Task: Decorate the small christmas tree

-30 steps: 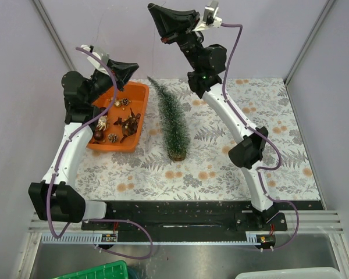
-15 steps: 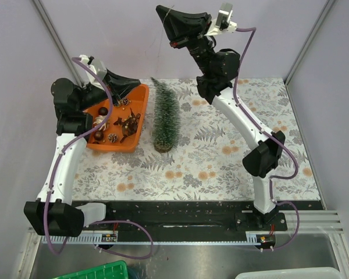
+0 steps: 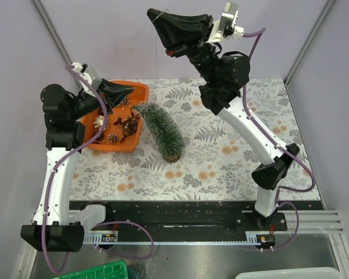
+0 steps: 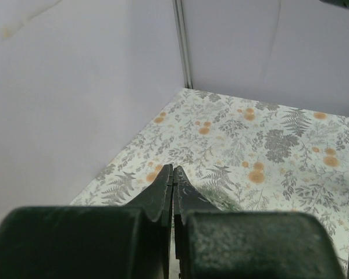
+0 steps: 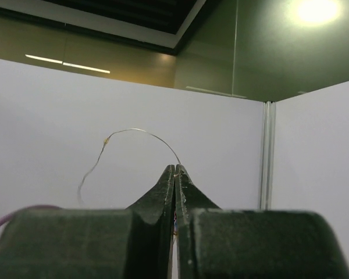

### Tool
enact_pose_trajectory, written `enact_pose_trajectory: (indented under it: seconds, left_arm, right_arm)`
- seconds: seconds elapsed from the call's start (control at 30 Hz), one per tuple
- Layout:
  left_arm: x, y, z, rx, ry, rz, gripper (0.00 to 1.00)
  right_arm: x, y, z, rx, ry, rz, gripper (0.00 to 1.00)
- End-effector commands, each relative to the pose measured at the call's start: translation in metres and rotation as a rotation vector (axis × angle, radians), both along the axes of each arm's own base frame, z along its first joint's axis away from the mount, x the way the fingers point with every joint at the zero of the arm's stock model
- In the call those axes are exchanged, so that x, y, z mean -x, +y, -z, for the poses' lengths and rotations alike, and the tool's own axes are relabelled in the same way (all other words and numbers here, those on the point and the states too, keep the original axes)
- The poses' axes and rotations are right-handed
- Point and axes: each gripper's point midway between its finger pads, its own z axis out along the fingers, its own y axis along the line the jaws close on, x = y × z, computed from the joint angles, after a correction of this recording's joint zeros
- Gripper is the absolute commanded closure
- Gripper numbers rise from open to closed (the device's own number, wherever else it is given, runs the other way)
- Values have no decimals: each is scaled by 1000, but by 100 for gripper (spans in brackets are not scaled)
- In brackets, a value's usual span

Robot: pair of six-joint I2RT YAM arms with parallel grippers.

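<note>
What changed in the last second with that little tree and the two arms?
The small christmas tree tipped its top left, toward the orange tray and the left gripper; its base ended about where it began. The left arm drew back leftward, and the right arm swung its elbow right. The right gripper stayed shut, high up, on a thin wire. Tray and ornaments stayed put.

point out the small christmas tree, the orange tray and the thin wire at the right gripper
small christmas tree [image 3: 161, 131], top external view, middle of its bristled cone
orange tray [image 3: 113, 147], top external view, near wall
thin wire [image 5: 136, 129], right wrist view, top of its arc
</note>
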Motion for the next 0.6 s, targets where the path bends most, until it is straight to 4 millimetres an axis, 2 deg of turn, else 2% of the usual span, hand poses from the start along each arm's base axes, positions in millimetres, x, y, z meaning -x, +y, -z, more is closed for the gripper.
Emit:
enact_pose_trajectory:
  seconds: [0.0, 0.1, 0.17, 0.23, 0.33, 0.37, 0.5, 0.57]
  left_arm:
    - [22, 2, -51, 38, -120, -9, 100]
    - [20, 6, -44, 42, -96, -50, 100]
    - [8, 18, -45, 64, -89, -155, 100]
    - [-10, 28, -29, 75, -37, -237, 100]
    - [-31, 33, 4, 73, 54, -286, 100]
    - [-36, 33, 13, 73, 83, -283, 100]
    - [-62, 23, 25, 83, 135, -279, 100]
    - [-71, 20, 31, 80, 146, -292, 100]
  right_arm:
    - [40, -36, -32, -74, -81, 73, 100]
    - [49, -43, -40, -79, -96, 71, 100]
    - [58, -51, -44, -104, -113, 50, 100]
    - [56, -52, -45, -116, -105, 54, 100]
    - [32, -36, -40, -85, -67, 103, 100]
    - [16, -26, -34, -58, -47, 141, 100]
    - [-39, -8, -12, 1, 3, 313, 100]
    - [-57, -3, -1, 23, 19, 356, 100]
